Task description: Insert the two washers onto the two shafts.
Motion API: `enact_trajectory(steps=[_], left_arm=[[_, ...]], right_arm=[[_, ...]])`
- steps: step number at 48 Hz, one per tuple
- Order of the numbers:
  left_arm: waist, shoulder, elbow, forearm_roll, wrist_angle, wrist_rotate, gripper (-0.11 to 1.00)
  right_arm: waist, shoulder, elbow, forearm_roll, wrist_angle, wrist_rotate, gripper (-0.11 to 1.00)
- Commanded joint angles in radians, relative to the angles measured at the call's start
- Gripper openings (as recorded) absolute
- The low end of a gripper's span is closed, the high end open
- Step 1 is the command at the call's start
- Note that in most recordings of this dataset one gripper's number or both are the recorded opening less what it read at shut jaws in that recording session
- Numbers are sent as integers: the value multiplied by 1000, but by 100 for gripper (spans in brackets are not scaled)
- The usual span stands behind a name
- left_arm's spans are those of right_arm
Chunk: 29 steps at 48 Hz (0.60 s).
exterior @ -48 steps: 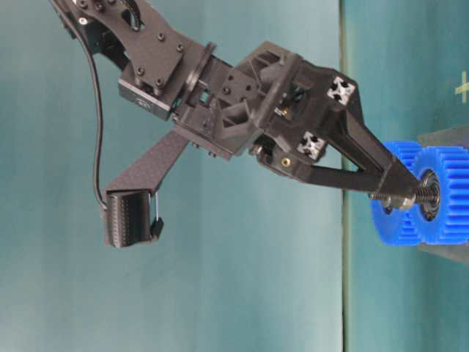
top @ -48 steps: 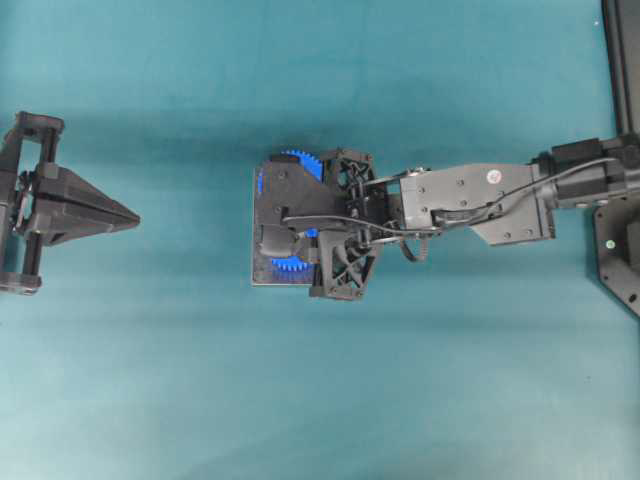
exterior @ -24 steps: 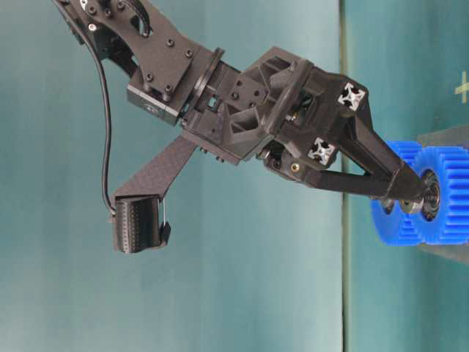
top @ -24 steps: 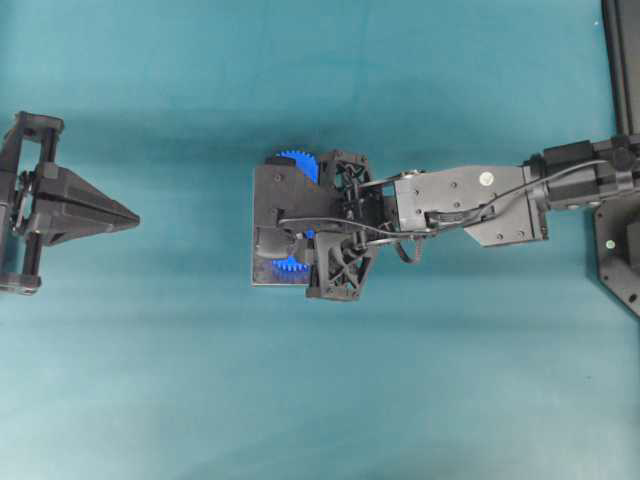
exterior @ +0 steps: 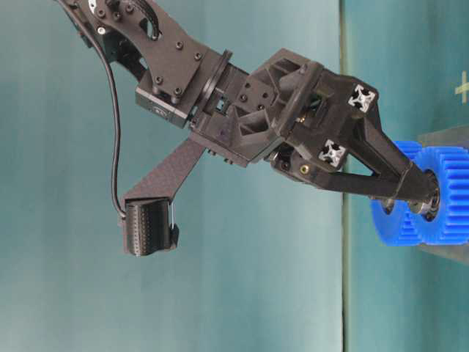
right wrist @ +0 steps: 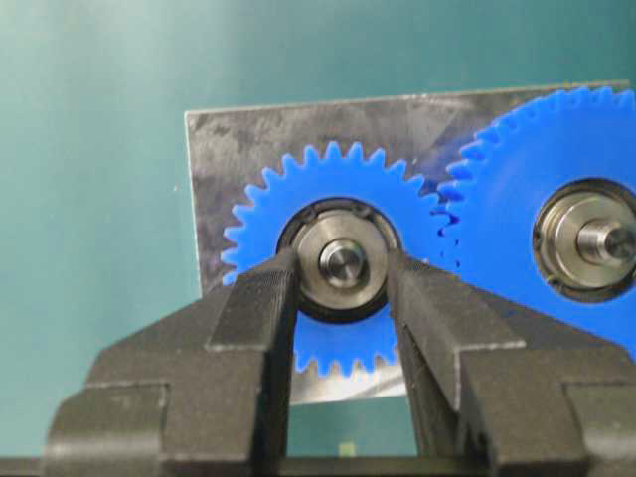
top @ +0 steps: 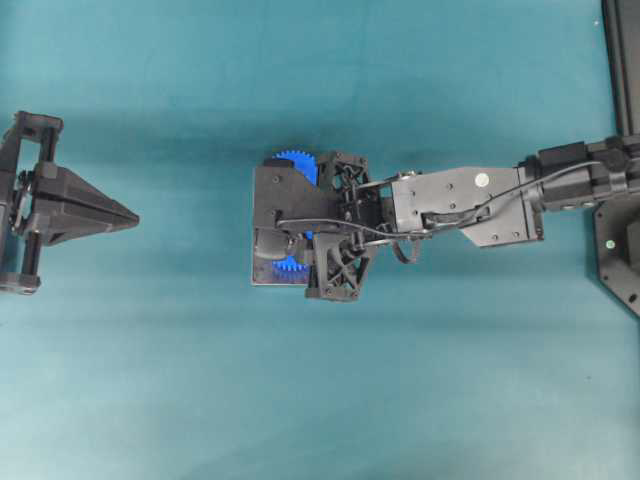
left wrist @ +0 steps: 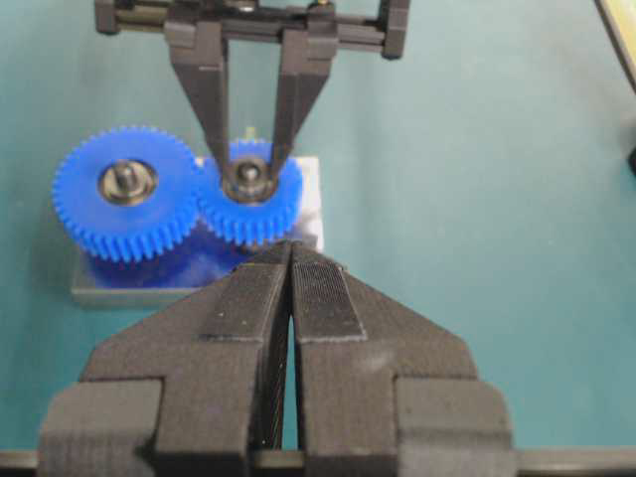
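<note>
right black gripper [right wrist: 343,298] lowered over the smaller blue toothed plastic gear [right wrist: 333,224], its two ribbed black fingers [right wrist: 253,318] standing just either side of the silver metal washer [right wrist: 343,263]. the washer lies flat around the round steel shaft [right wrist: 345,264] at the gear's hub; each finger touches the washer's rim, so the claw is narrow and still holds the washer. beside it, meshed tooth to tooth, sits the larger blue toothed plastic gear [right wrist: 571,214] with its own steel hub. both gears rest on a grey rectangular metal base plate [right wrist: 214,159] on the teal table surface [top: 300,400]. in the table-level view the right fingertips reach the gear face. left black gripper [top: 130,219] rests well apart from the plate, level above the table, its ribbed pads [left wrist: 323,298] pressed together with nothing between.
</note>
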<state>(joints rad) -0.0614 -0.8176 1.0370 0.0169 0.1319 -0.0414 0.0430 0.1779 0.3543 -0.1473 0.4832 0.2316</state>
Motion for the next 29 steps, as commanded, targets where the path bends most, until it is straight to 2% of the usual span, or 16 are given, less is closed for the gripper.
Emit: enact_trajectory(steps=[1, 6, 9, 29], left_arm=[[0, 0, -25, 3, -5, 0, 0], [0, 0, -25, 3, -5, -2, 0], [0, 0, -25, 3, -5, -2, 0], [0, 2, -20, 3, -5, -3, 0]], right_arm=[[-9, -21, -23, -3, -6, -9, 40], [-11, -26, -25, -8, -6, -11, 71], [-15, -29, -23, -8, -5, -8, 86], [-21, -117, 3, -11, 37, -12, 86]])
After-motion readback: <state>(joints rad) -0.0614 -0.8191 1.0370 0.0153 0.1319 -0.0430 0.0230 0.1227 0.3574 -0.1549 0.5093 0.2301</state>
